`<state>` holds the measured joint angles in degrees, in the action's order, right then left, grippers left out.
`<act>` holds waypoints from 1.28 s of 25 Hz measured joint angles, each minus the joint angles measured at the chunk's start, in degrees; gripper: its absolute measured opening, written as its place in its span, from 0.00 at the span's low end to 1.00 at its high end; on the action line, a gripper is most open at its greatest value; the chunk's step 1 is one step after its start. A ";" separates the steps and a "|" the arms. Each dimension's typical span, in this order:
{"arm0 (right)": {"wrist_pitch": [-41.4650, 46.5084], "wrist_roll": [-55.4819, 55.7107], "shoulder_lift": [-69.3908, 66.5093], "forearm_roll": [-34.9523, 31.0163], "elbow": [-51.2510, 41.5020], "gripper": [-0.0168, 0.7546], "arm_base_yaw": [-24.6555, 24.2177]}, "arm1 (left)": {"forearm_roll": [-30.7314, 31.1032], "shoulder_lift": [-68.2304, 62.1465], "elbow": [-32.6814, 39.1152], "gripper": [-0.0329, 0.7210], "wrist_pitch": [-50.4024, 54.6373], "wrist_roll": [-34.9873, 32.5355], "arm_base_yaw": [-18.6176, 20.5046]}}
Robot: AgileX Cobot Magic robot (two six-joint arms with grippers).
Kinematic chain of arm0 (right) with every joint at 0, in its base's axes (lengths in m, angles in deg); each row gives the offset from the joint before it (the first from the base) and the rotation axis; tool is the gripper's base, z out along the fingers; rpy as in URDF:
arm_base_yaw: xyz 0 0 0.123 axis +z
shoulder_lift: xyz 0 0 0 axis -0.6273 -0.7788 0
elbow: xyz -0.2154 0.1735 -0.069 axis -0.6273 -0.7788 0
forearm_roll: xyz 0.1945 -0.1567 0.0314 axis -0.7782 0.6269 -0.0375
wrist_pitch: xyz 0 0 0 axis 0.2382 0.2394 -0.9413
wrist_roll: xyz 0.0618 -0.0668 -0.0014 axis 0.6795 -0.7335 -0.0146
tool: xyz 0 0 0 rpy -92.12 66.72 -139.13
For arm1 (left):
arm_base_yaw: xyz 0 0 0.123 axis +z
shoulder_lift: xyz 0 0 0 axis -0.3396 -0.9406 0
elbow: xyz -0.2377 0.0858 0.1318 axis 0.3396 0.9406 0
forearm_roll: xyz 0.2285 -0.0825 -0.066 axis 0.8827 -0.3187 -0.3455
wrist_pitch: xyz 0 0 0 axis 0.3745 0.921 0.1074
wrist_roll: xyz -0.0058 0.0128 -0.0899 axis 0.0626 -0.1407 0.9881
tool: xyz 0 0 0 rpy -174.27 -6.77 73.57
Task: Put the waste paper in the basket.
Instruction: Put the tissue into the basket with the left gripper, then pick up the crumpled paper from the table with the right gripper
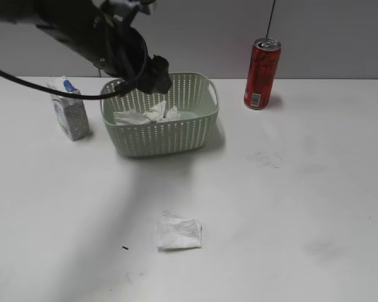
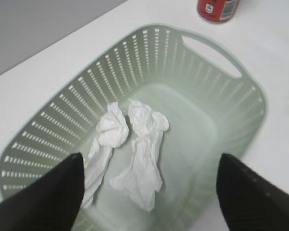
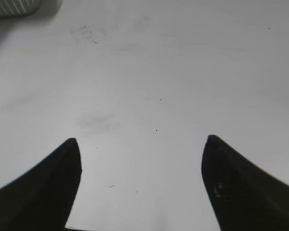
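Note:
The pale green basket (image 1: 201, 123) stands at the back middle of the table. Two white paper wads (image 1: 148, 115) lie inside it; in the left wrist view they are one wad (image 2: 111, 132) and another (image 2: 144, 149) on the basket floor (image 2: 192, 139). A third wad (image 1: 177, 232) lies on the table in front. My left gripper (image 1: 159, 70) hangs over the basket's back left, open and empty (image 2: 149, 180). My right gripper (image 3: 142, 168) is open and empty above bare table; it does not show in the exterior view.
A red drink can (image 1: 262, 73) stands at the back right, also at the top edge of the left wrist view (image 2: 216, 8). An upright grey-and-blue tissue pack (image 1: 69, 113) stands left of the basket. The basket's corner shows in the right wrist view (image 3: 14, 7).

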<state>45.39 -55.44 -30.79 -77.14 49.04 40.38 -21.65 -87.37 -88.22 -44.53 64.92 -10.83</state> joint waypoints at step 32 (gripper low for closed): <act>-7.66 0.51 -74.99 -10.80 36.72 0.78 19.16 | 7.01 60.95 33.35 0.81 29.47 5.60 31.76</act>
<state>37.73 -54.93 -105.77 -87.94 85.76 59.54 -14.64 -26.42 -54.87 -15.07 70.51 20.93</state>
